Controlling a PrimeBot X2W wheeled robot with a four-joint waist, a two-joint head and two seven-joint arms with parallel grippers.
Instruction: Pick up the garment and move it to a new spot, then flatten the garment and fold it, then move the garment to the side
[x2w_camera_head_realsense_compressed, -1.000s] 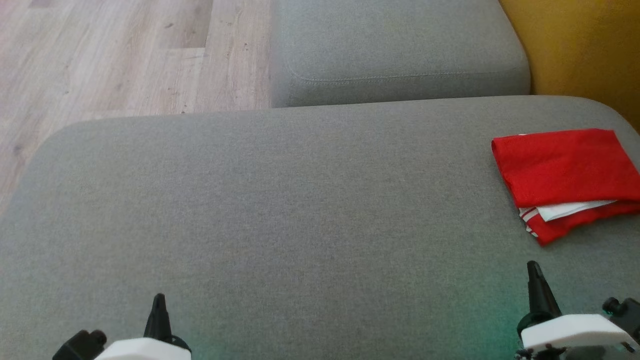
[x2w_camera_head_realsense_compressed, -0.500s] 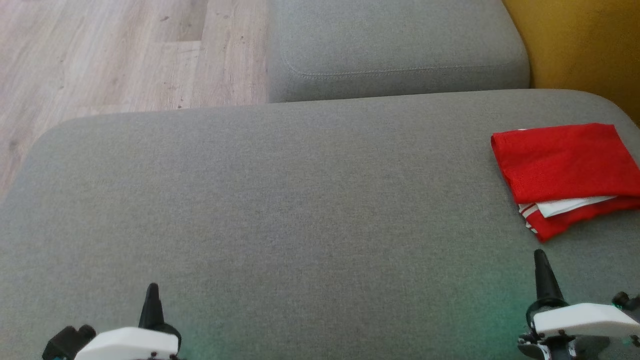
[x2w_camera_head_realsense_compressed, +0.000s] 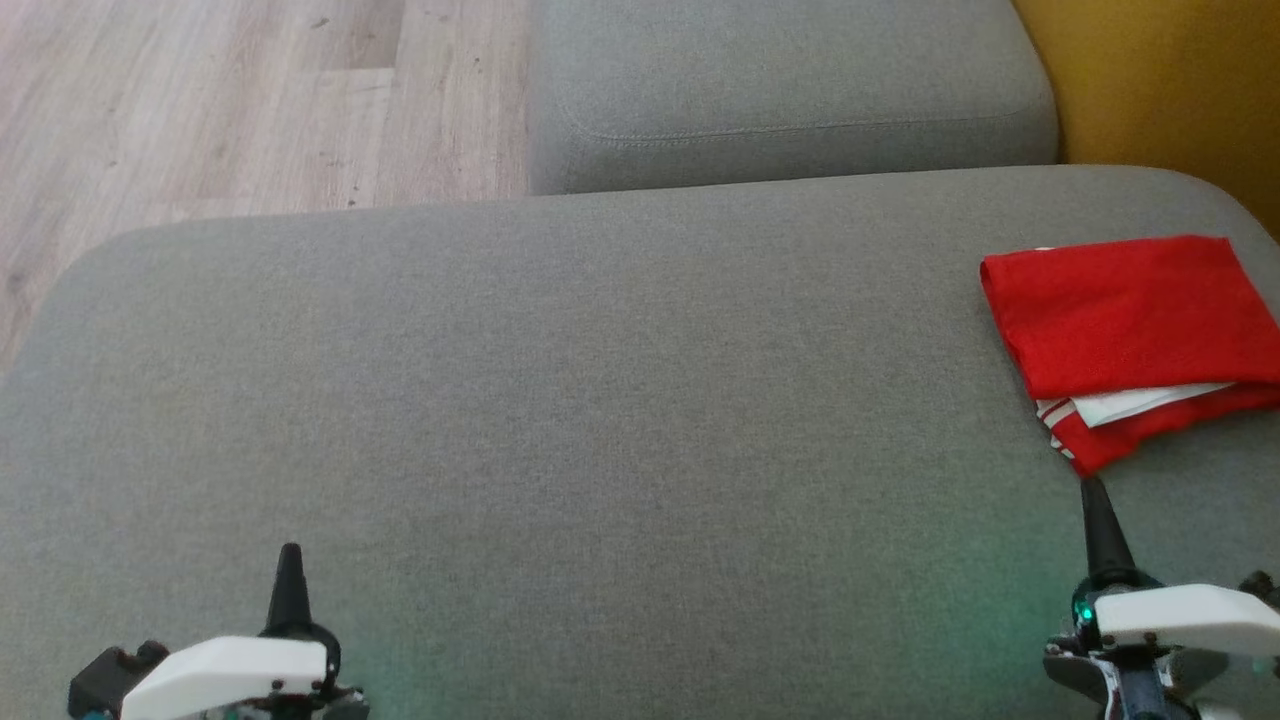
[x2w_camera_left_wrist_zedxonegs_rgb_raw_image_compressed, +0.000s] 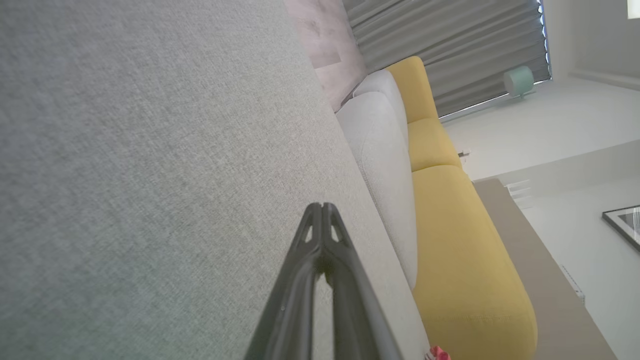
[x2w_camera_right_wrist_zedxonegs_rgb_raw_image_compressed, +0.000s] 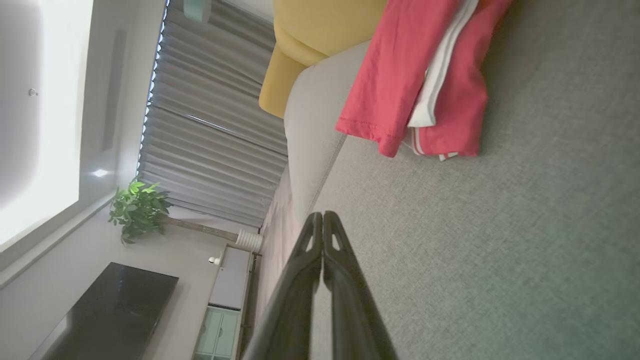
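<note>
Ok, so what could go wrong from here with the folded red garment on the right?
The shut right tool points at the near corner of the red garment, just short of it; moving forward could snag it and spoil the fold. A white layer pokes out of the fold, so a nudge might open it.
</note>
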